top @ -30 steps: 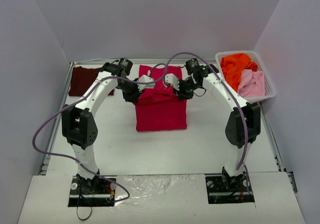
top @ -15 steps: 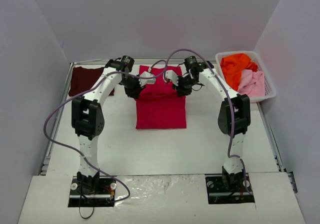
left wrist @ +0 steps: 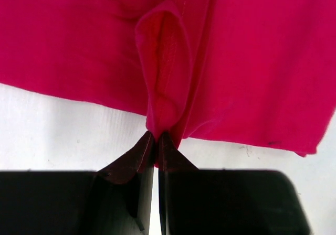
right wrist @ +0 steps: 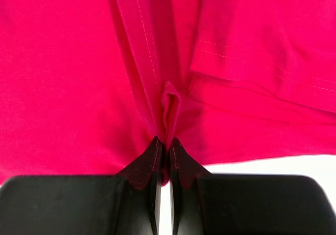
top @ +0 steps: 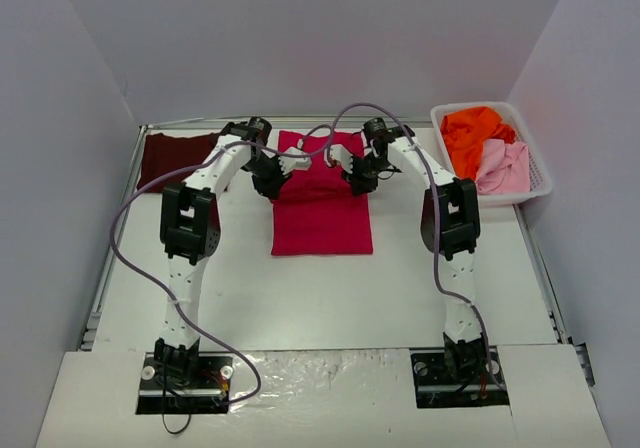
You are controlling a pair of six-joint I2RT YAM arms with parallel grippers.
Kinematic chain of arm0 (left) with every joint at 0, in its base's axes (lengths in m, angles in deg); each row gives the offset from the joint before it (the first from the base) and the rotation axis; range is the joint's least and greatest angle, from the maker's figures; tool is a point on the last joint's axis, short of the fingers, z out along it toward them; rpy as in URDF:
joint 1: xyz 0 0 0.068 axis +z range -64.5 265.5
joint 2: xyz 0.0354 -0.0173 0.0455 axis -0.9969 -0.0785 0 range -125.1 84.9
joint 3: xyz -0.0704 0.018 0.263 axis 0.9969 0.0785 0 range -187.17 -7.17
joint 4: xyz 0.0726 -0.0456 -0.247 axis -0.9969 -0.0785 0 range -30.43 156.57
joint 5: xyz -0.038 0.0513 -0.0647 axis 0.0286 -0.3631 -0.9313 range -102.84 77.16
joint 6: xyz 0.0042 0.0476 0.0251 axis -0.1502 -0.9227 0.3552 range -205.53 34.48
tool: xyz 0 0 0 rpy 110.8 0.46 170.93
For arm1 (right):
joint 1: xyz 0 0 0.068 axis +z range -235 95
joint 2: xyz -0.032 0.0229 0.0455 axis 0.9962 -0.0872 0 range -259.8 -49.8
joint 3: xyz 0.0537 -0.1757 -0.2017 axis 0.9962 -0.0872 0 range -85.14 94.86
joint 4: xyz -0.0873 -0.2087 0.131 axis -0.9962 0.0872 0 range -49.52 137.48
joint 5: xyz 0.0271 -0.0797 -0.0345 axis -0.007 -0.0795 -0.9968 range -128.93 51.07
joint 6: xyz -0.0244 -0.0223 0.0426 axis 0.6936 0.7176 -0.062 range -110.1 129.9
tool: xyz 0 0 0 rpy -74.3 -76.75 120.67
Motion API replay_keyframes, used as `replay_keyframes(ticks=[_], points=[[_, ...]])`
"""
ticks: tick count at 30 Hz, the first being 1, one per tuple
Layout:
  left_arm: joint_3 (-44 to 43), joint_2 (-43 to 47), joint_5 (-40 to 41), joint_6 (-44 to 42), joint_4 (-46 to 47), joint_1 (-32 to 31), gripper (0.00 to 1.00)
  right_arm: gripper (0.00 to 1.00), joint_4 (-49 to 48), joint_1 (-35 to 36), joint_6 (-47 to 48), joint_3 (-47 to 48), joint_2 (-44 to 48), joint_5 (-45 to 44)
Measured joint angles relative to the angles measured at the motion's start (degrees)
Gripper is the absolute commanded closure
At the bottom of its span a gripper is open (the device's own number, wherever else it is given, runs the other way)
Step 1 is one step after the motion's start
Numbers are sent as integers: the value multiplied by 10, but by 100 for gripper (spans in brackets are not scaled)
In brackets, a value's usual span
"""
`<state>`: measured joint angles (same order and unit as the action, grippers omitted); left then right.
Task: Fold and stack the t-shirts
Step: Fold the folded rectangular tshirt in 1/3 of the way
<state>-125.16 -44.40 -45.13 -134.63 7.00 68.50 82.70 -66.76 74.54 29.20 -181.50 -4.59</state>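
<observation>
- Three pale walls (top: 300, 38) are wrapped round a white table (top: 300, 298), and the crimson t-shirt (top: 322, 223) is laid flat on it.
- Left of the crimson one, a dark maroon t-shirt (top: 165, 158) is spread out. To its right, an orange t-shirt (top: 475, 130) and a pink t-shirt (top: 503, 166) are heaped in a white mesh basket (top: 541, 186).
- Soft cloth, stitched hems, folded into a rough rectangle.
- Both arms are bent over its far half, where a pinched ridge of crimson cloth is clamped tight by the left gripper (left wrist: 156, 136) and another by the right gripper (right wrist: 164, 141).
</observation>
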Motion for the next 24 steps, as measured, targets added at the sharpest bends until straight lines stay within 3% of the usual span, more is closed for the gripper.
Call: replay_keyframes(ticks=[4,8,10,11,12,19,24], points=[[-20,-32,0,-1,3,2,96,100,0,-3,0,9,-27,0],[-42,-57,1,0,7,2,82,96,-3,-7,0,17,-47,0],[-56,-66,5,-1,8,2,66,72,-3,-9,-2,19,-52,0],[-64,-70,7,0,7,2,57,65,-4,-10,-3,21,-52,-4],[-75,-75,10,3,7,3,55,56,-7,-12,-3,23,-53,-7],[-130,-82,15,23,21,7,48,39,-45,-24,-45,34,-52,-26],[-122,-50,20,40,39,9,46,21,-66,-26,-86,32,-29,-44]])
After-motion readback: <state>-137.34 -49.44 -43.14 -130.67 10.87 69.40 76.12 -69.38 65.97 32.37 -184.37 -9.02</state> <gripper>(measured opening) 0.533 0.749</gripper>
